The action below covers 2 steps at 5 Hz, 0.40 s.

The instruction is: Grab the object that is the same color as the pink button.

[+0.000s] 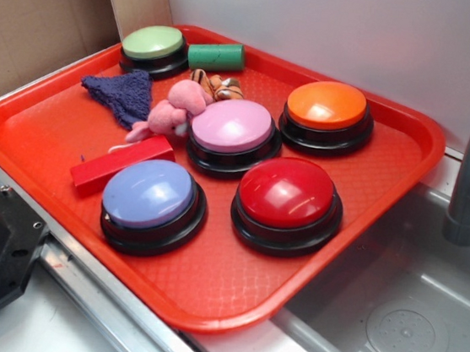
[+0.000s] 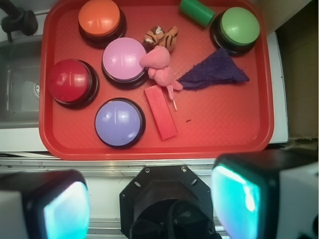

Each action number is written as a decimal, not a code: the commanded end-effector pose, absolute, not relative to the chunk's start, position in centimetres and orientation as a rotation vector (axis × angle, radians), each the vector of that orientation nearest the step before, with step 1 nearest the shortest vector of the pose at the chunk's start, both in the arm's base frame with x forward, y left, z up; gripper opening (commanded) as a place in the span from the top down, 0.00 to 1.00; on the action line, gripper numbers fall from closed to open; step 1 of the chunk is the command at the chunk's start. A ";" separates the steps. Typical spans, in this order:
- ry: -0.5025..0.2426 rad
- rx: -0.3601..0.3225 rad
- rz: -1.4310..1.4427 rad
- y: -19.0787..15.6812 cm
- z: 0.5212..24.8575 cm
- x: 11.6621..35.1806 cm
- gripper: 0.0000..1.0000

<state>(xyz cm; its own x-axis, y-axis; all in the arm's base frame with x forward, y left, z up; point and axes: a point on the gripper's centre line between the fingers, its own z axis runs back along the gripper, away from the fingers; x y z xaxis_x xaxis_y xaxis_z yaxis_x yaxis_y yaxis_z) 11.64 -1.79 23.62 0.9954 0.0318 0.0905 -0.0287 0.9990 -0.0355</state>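
On the red tray (image 1: 360, 267), the pink plush (image 2: 160, 69) touches the pink button (image 2: 124, 60); end effector (image 2: 149, 199) open, empty.

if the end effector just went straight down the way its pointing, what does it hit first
Probably the bare red tray floor near its front edge, around the red block. The end effector is open, well above everything; depth is unclear, so this is a rough guess.
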 end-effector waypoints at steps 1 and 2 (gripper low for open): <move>-0.091 -0.034 0.030 -1.8 23.6 11.6 0.00; -0.042 0.004 0.192 -0.8 22.2 13.2 0.00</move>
<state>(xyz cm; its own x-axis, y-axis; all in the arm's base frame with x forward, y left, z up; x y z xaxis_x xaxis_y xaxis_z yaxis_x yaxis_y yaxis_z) 13.13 -0.91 21.66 0.9798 0.1989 0.0179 -0.1990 0.9800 0.0012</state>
